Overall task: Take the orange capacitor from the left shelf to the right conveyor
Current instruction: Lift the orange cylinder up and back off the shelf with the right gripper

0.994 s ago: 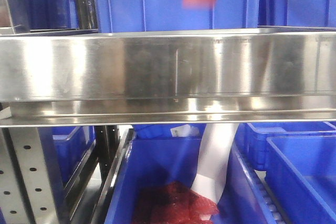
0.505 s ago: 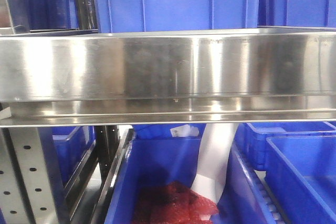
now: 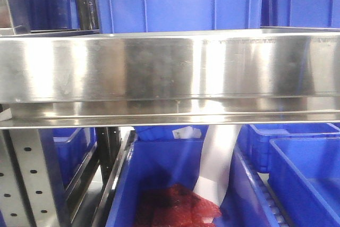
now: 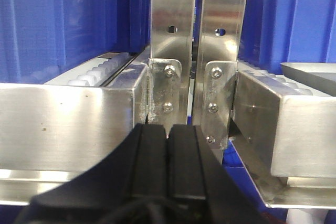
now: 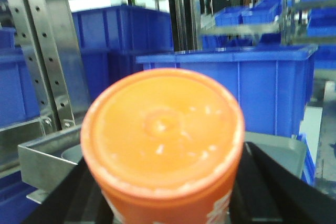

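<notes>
The front view is filled by the left shelf [image 3: 170, 73], whose wide, mirror-bright stainless-steel lip runs straight across the picture. Blue plastic bins [image 3: 175, 1] stand on the shelf behind the lip. Below the shelf sits an open blue bin [image 3: 159, 168] holding red mesh netting [image 3: 178, 208] and a white sheet [image 3: 218, 158] that leans upright. A perforated grey upright [image 3: 29, 179] rises to the shelf at the lower left. No arm shows in this view.

In the left wrist view, the left gripper [image 4: 168, 132] points at the shelf's steel front rail [image 4: 73, 124]. Its two black fingers [image 4: 149, 161] are pressed flat against each other, with nothing between them. Two bolted perforated posts [image 4: 173, 19] stand just behind the rail. White rollers [image 4: 100, 72] run back along the shelf beside more blue bins.

In the right wrist view, the orange capacitor [image 5: 163, 127] fills the centre. It is seen end-on, with its round top towards the camera. The right gripper [image 5: 168, 200] has the capacitor clamped between its black fingers [image 5: 268, 182], one on each side. It is held off the shelf, to the right of a steel shelf corner [image 5: 44, 156].
</notes>
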You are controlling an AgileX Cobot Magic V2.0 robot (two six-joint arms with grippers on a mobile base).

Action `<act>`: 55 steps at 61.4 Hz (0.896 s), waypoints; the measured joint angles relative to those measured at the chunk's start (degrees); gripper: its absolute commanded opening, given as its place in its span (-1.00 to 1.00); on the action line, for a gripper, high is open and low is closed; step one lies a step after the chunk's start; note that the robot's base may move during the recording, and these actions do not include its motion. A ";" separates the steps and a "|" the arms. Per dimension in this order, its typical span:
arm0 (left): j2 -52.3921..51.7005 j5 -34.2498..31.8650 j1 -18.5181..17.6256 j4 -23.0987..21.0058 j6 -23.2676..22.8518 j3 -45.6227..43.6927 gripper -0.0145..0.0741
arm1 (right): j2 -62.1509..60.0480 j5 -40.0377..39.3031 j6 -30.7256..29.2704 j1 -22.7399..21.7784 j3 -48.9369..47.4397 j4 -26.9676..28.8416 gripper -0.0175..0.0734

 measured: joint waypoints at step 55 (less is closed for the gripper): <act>0.00 0.00 0.00 0.00 0.00 0.00 -0.96 | -3.23 0.09 0.10 0.00 0.80 0.00 -0.51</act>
